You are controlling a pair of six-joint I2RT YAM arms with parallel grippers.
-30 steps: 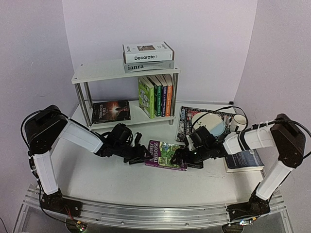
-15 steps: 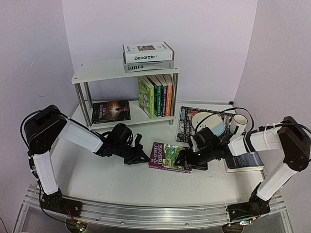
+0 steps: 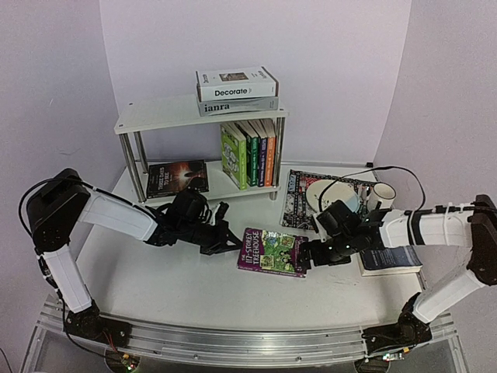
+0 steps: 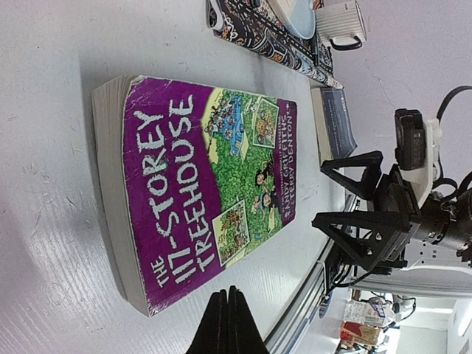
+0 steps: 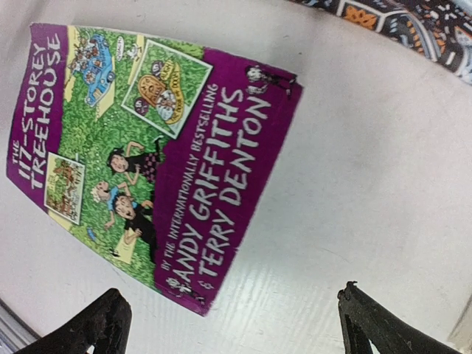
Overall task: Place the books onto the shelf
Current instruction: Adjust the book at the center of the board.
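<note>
The purple Treehouse paperback (image 4: 214, 192) has a glossy printed cover, worn pale along its edges, and a matt, slightly rough block of paper pages. The table (image 4: 44, 243) under it is white and smooth, with faint brushed streaks and a dull sheen. The shelf (image 3: 159, 115) has matt white boards on shiny chrome tube legs. A ribbed bare-metal rail (image 3: 233, 342) lines the table's near edge.

Bright, even light is falling from above, casting only soft, faint shadows on the white bench (image 3: 155, 287). The overhead view is bowing at its edges. In the left wrist view, the far background is blowing out and blurring.
</note>
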